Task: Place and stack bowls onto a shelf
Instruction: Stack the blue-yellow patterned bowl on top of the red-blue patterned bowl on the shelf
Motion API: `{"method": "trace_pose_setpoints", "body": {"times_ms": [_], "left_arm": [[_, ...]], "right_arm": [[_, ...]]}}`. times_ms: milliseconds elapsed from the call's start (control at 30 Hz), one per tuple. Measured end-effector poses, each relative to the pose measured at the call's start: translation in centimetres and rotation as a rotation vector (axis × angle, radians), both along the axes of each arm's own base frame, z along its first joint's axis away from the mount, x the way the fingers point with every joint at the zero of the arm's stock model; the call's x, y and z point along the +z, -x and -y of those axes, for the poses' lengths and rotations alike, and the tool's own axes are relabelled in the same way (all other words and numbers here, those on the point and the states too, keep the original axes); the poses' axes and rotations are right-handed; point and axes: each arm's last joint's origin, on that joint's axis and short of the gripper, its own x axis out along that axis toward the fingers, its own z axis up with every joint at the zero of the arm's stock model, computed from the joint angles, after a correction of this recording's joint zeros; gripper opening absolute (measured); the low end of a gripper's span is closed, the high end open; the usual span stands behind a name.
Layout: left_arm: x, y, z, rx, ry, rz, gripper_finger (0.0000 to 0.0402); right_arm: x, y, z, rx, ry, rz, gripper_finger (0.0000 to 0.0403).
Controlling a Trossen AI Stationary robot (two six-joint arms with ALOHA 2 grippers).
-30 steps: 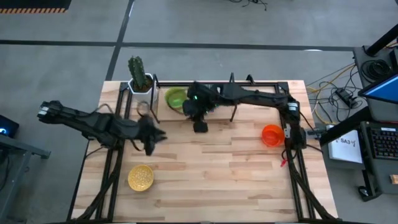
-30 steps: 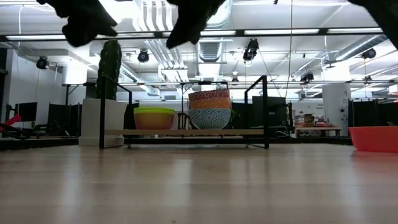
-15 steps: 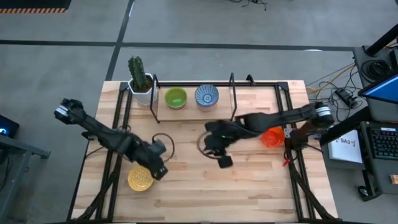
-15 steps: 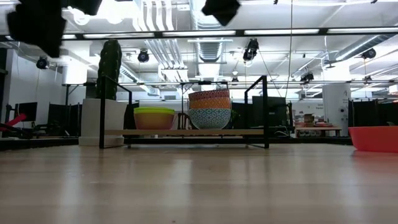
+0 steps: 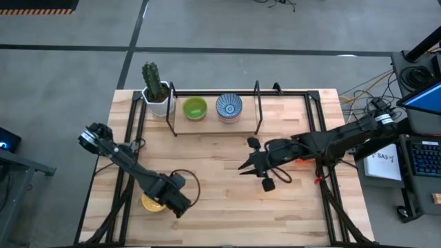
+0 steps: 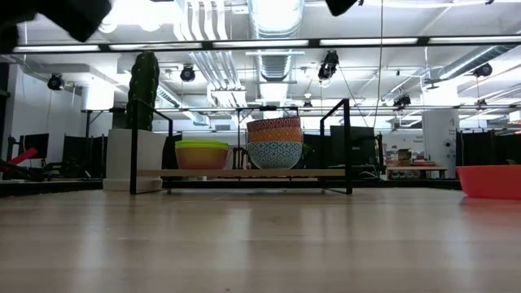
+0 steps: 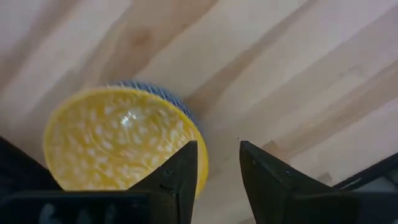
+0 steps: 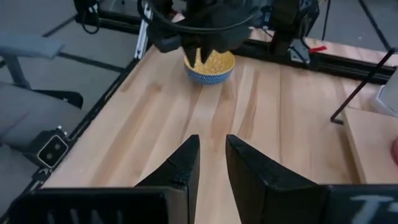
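Observation:
A yellow bowl (image 5: 151, 202) with a blue outside (image 7: 124, 146) stands on the table's near left part. My left gripper (image 5: 172, 200) (image 7: 216, 163) hovers open above it, over the bowl's right rim. My right gripper (image 5: 247, 157) (image 8: 212, 149) is open and raised over the table's middle, pointing left toward the yellow bowl (image 8: 209, 64). The orange bowl (image 6: 491, 181) (image 5: 302, 160) sits on the table under the right arm. On the shelf (image 5: 213, 122) (image 6: 252, 172) stand a green-topped stack (image 5: 195, 108) (image 6: 202, 155) and a blue-and-white-topped stack (image 5: 229, 107) (image 6: 274, 142).
A white pot with a green cactus (image 5: 155, 86) (image 6: 140, 122) stands at the shelf's left end. Black frame rails (image 5: 324, 186) run along the table's left and right edges. Bare wood lies between the shelf and the near edge.
My left gripper has swung from the table's left middle toward the near edge and now hangs over the yellow bowl. My right gripper has drawn back from the shelf toward the near and right side, uncovering the blue-and-white bowl. The bowls have stayed in place.

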Motion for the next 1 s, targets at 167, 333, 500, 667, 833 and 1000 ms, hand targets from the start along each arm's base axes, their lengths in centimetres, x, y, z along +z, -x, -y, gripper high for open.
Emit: {"method": "trace_pose_setpoints", "body": {"times_ms": [167,333,500,667,833,1000], "left_arm": [[-0.5,1.1,2.0,0.092,-0.011,-0.016,0.0128],[-1.9,2.5,3.7,0.152,-0.065,-0.023,0.0153],[-3.5,2.5,4.2,0.155,-0.11,-0.035,0.0153],[-4.8,2.0,4.8,0.147,-0.112,-0.035,0.0134],[-5.5,1.5,5.3,0.125,-0.084,-0.01,0.0077],[-5.0,1.2,5.6,0.118,-0.067,0.002,0.001]], "right_arm": [[0.3,1.0,0.3,0.002,-0.008,0.053,0.0068],[0.5,1.1,0.3,0.01,0.006,0.073,0.0068],[0.3,0.9,0.2,0.012,0.013,0.065,0.0068],[0.2,0.8,0.0,0.022,0.018,0.061,0.0068],[0.2,0.9,-0.2,0.049,0.06,0.074,0.0068],[0.3,1.1,-0.1,0.072,0.112,0.088,0.0068]]}}
